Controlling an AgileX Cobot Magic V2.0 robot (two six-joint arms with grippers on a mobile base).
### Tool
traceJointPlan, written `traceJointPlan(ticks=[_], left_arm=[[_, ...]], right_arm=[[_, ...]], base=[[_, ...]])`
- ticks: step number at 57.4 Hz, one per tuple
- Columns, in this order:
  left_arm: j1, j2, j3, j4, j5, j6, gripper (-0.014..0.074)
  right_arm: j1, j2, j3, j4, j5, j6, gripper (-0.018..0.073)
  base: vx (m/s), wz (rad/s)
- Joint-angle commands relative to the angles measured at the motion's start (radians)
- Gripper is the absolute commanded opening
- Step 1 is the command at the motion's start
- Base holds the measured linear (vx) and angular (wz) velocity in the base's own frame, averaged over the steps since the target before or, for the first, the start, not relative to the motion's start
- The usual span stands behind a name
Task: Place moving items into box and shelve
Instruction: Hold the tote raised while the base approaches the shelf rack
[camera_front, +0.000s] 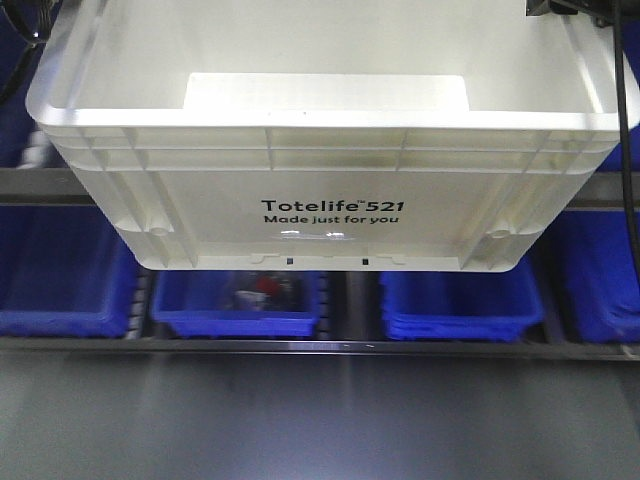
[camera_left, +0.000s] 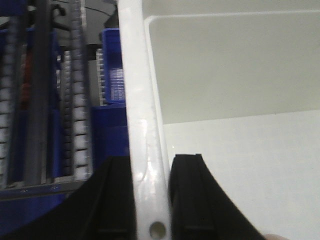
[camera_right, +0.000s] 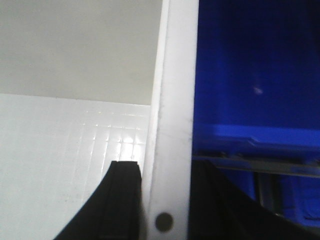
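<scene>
Front view faces the white tote (camera_front: 330, 190) closely; both wrist views hug its opposite rims.

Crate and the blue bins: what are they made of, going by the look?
Crate: likely moulded plastic, milky white and slightly translucent, with a soft sheen. The ribbed rim, moulded corners and printed lettering point that way. Blue bins: probably plastic too, smooth with a mild gloss and moulded lips. The view is not enough to say more.
</scene>
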Motion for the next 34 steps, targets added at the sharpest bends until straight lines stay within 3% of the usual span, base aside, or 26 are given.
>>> traceJointPlan(ticks=[1, 17, 34], left_arm=[[0.001, -0.055, -0.037, 0.068, -0.123, 0.009, 0.0002], [0.001, -0.055, -0.037, 0.068, -0.122, 0.009, 0.0002], [0.001, -0.055, -0.037, 0.068, -0.122, 0.009, 0.0002]], right_arm=[[-0.008, -0.051, -0.044, -0.053, -0.134, -0.012, -0.0005], [-0.008, -0.051, -0.044, -0.053, -0.134, -0.012, -0.0005], [-0.008, -0.051, -0.044, -0.053, -0.134, -0.012, -0.0005]], base=[[0.06, 0.89], [0.06, 0.67], [0.05, 0.11]])
